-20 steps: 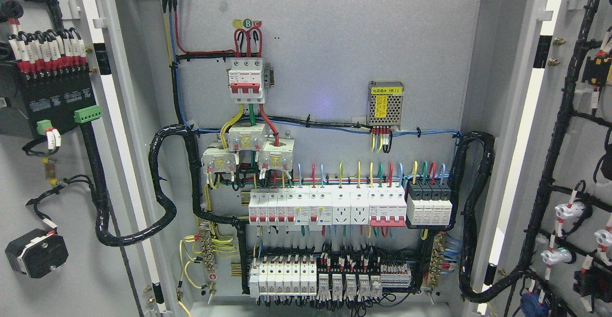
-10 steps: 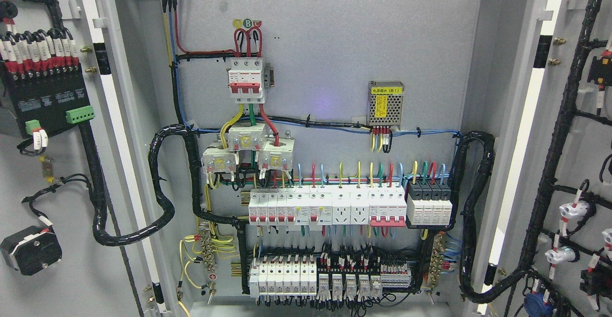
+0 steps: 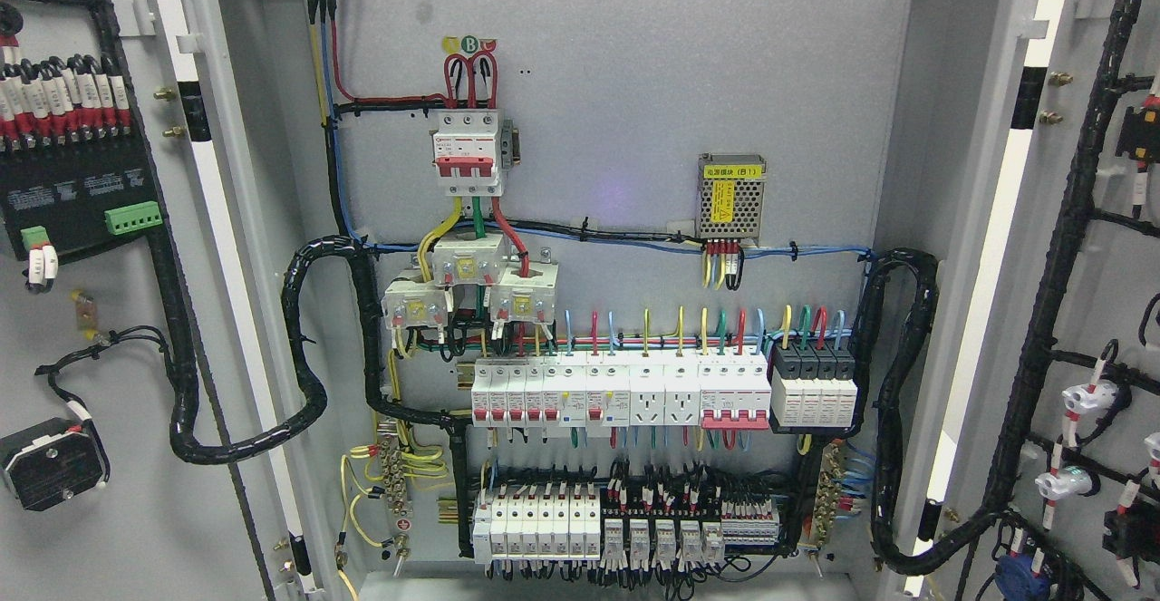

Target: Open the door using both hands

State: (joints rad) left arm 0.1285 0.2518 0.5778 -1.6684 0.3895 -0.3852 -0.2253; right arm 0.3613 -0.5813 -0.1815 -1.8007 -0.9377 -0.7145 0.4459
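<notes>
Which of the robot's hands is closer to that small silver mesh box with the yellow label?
Neither can be told: no hand or arm shows in the head view. The silver mesh box hangs on the grey back panel, both doors swung open.

left door (image 3: 109,329) and right door (image 3: 1101,311) run past the picture's edges; breaker labels too small to read.

just the one view here, the head camera, looking straight into an open electrical cabinet from close up. the grey back panel (image 3: 634,111) fills the middle of the frame, seen almost square-on and level. the left door (image 3: 118,510) and right door (image 3: 1087,247) are swung wide and run off both side edges, so only their inner faces show, at an angle. the top and bottom of the cabinet are cropped too. there's no second view, so nothing overlaps.
</notes>
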